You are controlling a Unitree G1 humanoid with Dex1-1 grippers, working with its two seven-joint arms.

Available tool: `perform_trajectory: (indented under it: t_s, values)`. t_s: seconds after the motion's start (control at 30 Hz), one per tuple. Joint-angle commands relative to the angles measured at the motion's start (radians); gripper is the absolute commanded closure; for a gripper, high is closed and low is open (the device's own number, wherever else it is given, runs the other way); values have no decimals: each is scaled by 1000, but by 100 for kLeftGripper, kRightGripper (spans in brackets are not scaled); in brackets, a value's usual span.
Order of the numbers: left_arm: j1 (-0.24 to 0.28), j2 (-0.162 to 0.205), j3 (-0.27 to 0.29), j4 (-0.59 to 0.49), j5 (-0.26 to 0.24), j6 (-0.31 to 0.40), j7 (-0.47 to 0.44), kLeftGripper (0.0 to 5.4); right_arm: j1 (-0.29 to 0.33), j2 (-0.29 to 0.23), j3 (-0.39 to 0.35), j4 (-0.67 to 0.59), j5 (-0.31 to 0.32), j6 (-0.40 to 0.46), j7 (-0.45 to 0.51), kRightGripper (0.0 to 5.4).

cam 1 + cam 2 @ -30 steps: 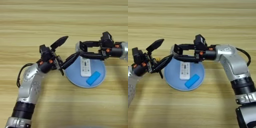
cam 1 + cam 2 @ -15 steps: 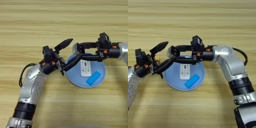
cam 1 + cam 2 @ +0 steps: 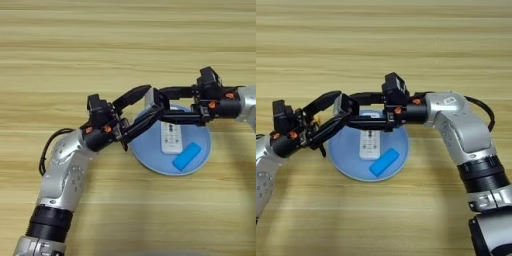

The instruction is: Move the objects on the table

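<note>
- Plank-grained wood, light brown, forms the table; both arms reach in above it and meet over one rim of a round, smooth pale-blue plate.
- Left gripper: two slim black tapered fingers spread wide, one arching above, the other slanting down across the plate's rim.
- Right gripper: long straight black fingers held well apart and roughly parallel, their tips interleaved with the left tips.
- Small silver-grey box: a boxy pale shape lying between the left fingers and right at the tip of the right upper finger. Whether any finger presses on it cannot be told, as the crossed fingers hide its edges.
- Slim white remote: a flat rounded bar with grey buttons, lying on the plate just below the right lower finger, which crosses its top end.
- Bright blue rectangular block: tilted on the plate, just beyond the remote from the fingertips.
</note>
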Motion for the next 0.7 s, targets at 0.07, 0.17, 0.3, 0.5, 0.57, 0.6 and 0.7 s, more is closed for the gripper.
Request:
perform_trajectory:
  t_s: [0.07, 0.17, 0.3, 0.5, 0.57, 0.6, 0.7]
  values:
    - [9, 3, -11, -22, -12, 24, -19, 258, 4, -17, -3, -40, 32, 20, 26, 291]
    - [12, 5, -13, -28, -12, 27, -22, 281, 5, -19, -4, -43, 33, 23, 29, 291]
    - [13, 7, -16, -29, -13, 28, -23, 283, 4, -22, -2, -45, 38, 24, 32, 291]
    - [13, 9, -17, -27, -14, 26, -25, 284, 2, -22, -2, -49, 43, 26, 35, 291]
    - [13, 10, -17, -27, -15, 27, -26, 284, 1, -21, -2, -49, 44, 26, 35, 291]
    - [13, 10, -18, -27, -15, 27, -27, 284, 0, -21, -3, -48, 45, 27, 35, 291]
    - [16, 15, -22, -31, -20, 33, -36, 285, -4, -21, -2, -45, 44, 27, 36, 291]
